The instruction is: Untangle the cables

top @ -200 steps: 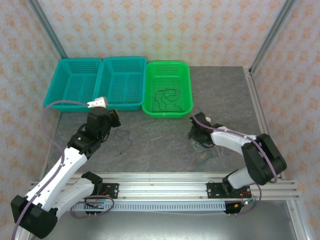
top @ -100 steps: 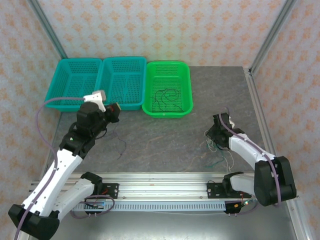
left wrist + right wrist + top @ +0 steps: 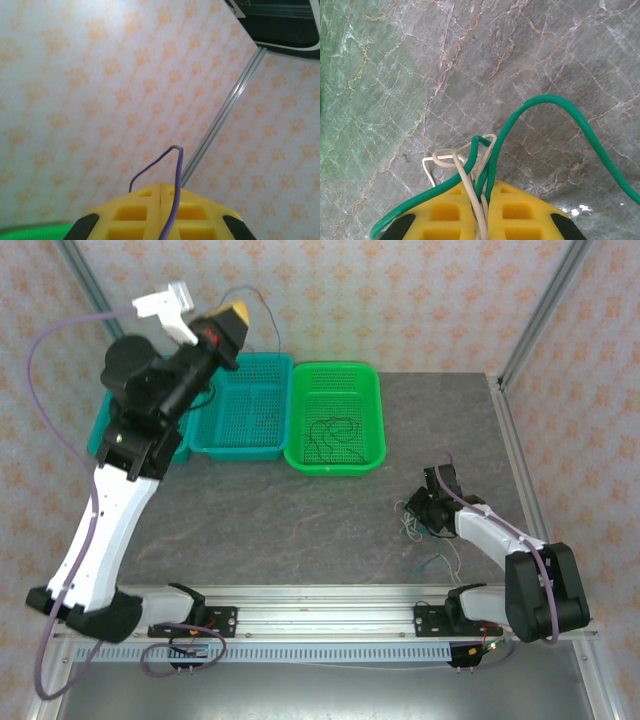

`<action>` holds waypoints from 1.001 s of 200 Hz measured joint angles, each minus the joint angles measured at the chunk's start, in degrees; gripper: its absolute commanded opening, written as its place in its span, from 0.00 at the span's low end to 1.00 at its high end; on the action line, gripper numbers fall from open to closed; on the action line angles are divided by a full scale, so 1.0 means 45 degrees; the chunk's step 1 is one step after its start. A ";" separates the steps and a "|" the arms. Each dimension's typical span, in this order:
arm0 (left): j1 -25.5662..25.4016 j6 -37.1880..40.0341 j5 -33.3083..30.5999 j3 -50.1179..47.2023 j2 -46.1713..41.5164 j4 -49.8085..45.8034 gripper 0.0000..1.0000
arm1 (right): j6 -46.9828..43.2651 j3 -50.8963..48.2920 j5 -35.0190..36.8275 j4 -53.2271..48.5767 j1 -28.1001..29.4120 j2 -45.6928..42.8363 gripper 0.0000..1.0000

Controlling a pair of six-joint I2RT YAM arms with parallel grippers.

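The left hand (image 3: 230, 315) hangs high over the two teal baskets (image 3: 262, 359), its yellow fingers (image 3: 135, 212) pressed together on a thin dark cable (image 3: 177, 175). From the wrist the cable rises straight out of the seam between the fingers, bends sharply at the top and drops back on the left, a narrow upright loop against the patterned wall and a metal corner post (image 3: 220, 120). From above, its free end trails in an arc down toward the rear rim of the right-hand teal basket.

The right hand (image 3: 485, 195) sits low at the right of the grey marbled surface (image 3: 300, 520), fingers closed on a small knot of cables. Cream cables (image 3: 445, 155) fold in tight loops just beyond the fingertips, and a green cable (image 3: 545, 98) threads through them, sweeps up in a wide bow and runs off to the right. Loose ends (image 3: 412, 525) lie on the surface beside this hand.

Well apart, at the back, a green basket (image 3: 335, 367) holds curled black cables (image 3: 330, 430).
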 measured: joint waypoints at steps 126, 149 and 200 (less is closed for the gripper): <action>-0.0714 -0.0219 0.0107 0.7791 0.8884 -0.1394 0.00 | -0.0049 -0.0301 -0.0189 -0.0010 0.0000 -0.1579 0.06; -0.0840 -0.0243 0.0117 0.7781 0.9884 -0.2040 0.00 | -0.0049 -0.0355 -0.0253 -0.0005 0.0000 -0.1676 0.06; -0.1035 -0.0393 -0.0243 0.5576 1.0287 -0.2322 0.00 | -0.0049 -0.0432 -0.0466 -0.0029 0.0000 -0.1719 0.06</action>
